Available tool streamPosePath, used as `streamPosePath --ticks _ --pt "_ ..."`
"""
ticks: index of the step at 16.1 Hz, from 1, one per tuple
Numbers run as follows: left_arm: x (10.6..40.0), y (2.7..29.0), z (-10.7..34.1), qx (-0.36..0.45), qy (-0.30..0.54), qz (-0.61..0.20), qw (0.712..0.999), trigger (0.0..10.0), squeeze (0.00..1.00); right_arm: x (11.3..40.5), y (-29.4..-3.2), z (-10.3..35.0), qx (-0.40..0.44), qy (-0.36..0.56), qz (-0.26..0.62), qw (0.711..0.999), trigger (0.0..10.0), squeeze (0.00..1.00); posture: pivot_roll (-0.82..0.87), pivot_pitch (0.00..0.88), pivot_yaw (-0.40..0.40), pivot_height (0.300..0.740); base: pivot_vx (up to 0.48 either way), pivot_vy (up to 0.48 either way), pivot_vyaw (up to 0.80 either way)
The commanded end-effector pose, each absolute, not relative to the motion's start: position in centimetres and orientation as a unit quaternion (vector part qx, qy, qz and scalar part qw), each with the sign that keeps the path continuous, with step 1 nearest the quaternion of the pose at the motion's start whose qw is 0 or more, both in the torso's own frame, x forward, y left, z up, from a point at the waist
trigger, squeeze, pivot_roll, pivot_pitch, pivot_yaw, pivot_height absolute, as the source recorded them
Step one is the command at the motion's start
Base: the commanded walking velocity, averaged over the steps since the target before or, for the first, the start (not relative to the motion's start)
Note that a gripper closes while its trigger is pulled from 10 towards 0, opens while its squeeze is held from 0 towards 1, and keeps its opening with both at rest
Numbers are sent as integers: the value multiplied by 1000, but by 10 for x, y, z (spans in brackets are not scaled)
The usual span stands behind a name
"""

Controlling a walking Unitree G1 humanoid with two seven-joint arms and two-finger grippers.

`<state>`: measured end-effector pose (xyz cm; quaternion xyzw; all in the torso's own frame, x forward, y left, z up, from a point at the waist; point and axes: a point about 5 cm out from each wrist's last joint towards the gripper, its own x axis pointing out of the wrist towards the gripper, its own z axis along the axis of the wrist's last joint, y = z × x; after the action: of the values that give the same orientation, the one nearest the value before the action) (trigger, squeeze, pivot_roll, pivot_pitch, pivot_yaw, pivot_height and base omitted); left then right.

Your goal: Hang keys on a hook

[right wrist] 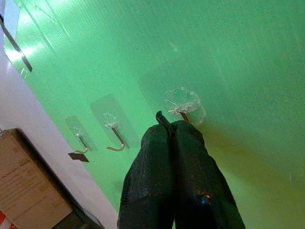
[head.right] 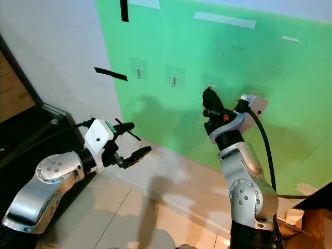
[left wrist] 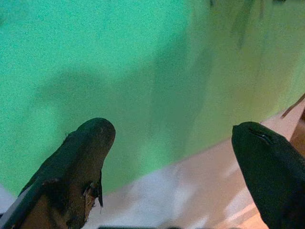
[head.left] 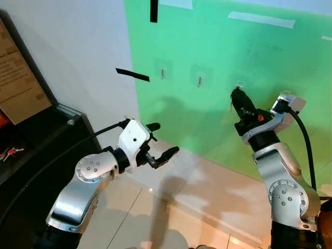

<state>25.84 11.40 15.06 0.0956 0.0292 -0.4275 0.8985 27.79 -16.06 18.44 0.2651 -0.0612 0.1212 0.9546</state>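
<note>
The right gripper (head.left: pixel 237 98) is raised against the green panel (head.left: pixel 270 57), its two black fingers pressed together with their tips just below the third hook (right wrist: pixel 183 110) from the left of four. From the wrist camera a small dark sliver pokes out between the fingertips, touching or nearly touching that hook's clear base — it may be part of the keys, but I cannot tell, and no keys can be made out plainly in the fingers. So the gripper is closed tight, on something thin at most.

The hook itself hangs down from its round clear mount and curls back up, so anything going onto it has to be lifted over the upturned tip and then let down. It lies straight ahead of the right gripper, a little above the fingertips, along the line the fingers already point. The second hook (head.left: pixel 199 80) and the left hook (head.left: pixel 162 72) sit well apart towards the robot's left.

The left gripper (head.left: pixel 162 140) hangs lower, away from the panel, fingers spread wide and holding nothing — the right arm is clearly the nearer one. A dark cabinet (head.left: pixel 31 140) stands at the far left with a cardboard box (head.left: pixel 18 83) on it.
</note>
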Motion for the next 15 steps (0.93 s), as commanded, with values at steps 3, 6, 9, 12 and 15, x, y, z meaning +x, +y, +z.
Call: streamPosePath --ticks 3,6,9,12,15 --pt "251 109 166 61 2 -462 885 10000 0 281 -167 183 273 -64 89 956 10000 0 -30 0 34 740 0 0 0" --pt "248 109 167 53 8 -481 875 10000 0 281 -171 183 285 -69 76 953 10000 0 -32 0 40 740 0 0 0" --pt "248 110 168 50 11 -484 873 10000 0 280 -171 174 288 -39 74 954 10000 0 -32 0 41 740 0 0 0" --pt "247 110 168 49 14 -485 873 10000 0 279 -164 165 277 -12 75 958 10000 0 -29 0 41 740 0 0 0" --pt "247 110 168 48 15 -485 873 10000 0 280 -160 164 273 -6 82 958 10000 0 -29 0 41 740 0 0 0"
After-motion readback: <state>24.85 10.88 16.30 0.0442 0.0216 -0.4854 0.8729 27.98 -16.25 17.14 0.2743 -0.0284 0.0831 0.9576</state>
